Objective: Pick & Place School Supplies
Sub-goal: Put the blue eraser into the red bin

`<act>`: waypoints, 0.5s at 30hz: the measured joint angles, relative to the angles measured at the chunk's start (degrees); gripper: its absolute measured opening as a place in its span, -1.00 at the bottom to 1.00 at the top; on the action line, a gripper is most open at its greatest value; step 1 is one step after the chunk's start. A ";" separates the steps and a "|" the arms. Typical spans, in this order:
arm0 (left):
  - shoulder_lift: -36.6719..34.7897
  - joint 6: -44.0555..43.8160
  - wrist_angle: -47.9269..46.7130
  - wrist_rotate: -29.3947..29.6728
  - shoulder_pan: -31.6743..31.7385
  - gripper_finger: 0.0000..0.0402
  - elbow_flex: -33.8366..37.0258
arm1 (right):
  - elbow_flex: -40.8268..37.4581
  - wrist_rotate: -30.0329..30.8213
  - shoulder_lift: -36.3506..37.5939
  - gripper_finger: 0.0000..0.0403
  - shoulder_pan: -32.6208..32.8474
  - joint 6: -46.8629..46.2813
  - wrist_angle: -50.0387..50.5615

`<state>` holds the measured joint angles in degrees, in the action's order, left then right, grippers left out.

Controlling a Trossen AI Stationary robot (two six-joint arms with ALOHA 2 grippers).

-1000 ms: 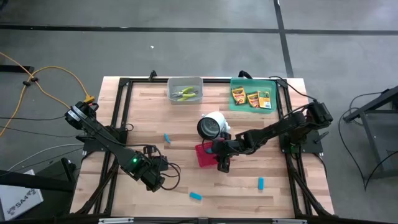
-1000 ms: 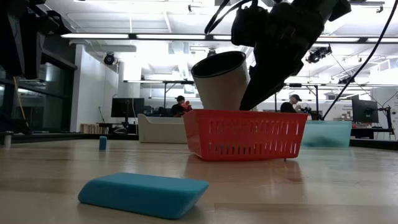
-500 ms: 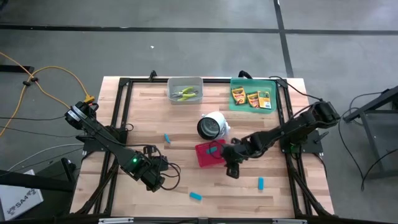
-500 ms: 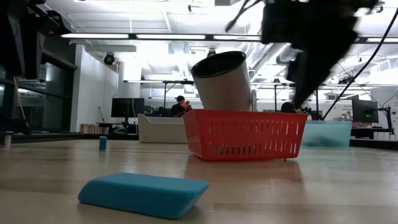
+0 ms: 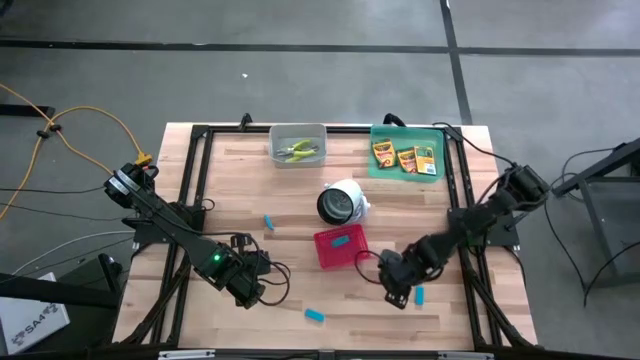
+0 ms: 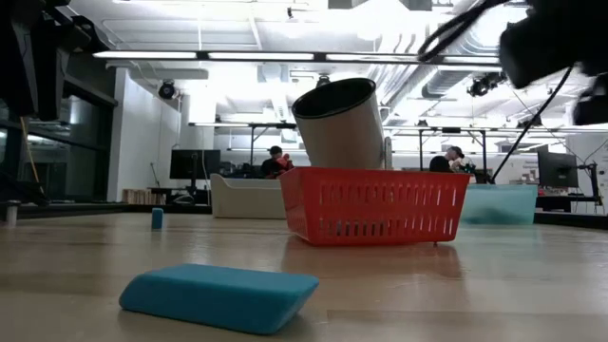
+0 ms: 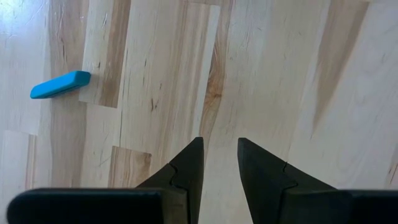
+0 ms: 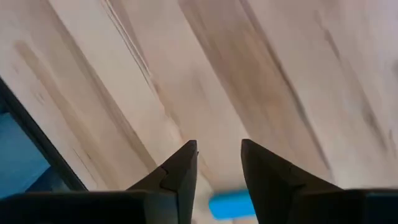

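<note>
Three yellow-and-green crayon boxes (image 5: pixel 405 158) lie in the green tray (image 5: pixel 383 133). Plier-like tools (image 5: pixel 299 151) lie in the grey bin (image 5: pixel 298 131). One light-blue block (image 5: pixel 340 241) lies in the red basket (image 5: pixel 325 258). Others lie flat on the table: one (image 5: pixel 269 222) left of the white cylinder, one (image 5: pixel 315 315) near the front edge, one (image 5: pixel 420 294) at the front right. My right gripper (image 5: pixel 398 297) hovers open just left of that last block (image 8: pixel 231 204). My left gripper (image 5: pixel 255 292) hangs open over bare wood at the front left, holding nothing.
The white cylinder (image 5: pixel 342 200) lies with its dark opening tilted up, just behind the basket (image 6: pixel 375 204). The near block (image 6: pixel 218 296) fills the low view's foreground. A black frame (image 5: pixel 465 250) runs along the table's sides. People sit in the room beyond.
My right gripper has swung from beside the red basket toward the table's near right, rolling its wrist as it went, and now hangs next to the front-right blue block. The block in the basket now shows uncovered. My left arm has kept still.
</note>
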<state>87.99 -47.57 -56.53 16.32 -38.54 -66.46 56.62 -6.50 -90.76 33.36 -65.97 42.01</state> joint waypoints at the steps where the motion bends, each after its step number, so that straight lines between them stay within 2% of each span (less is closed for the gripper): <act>1: 0.00 0.00 0.00 0.00 0.00 -0.54 0.01 | 0.00 0.03 0.00 -0.42 0.80 -1.89 0.37; 7: 0.00 0.00 0.85 0.48 0.00 -0.54 0.00 | 0.02 -0.07 0.00 -0.42 4.36 -12.61 1.65; 15: 0.00 0.02 7.00 0.50 0.00 -0.54 0.00 | 0.02 2.01 0.00 -0.43 6.81 -24.22 1.74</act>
<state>87.99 -47.55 -49.53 16.82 -38.54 -66.46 56.64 -4.49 -90.76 40.16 -90.18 43.75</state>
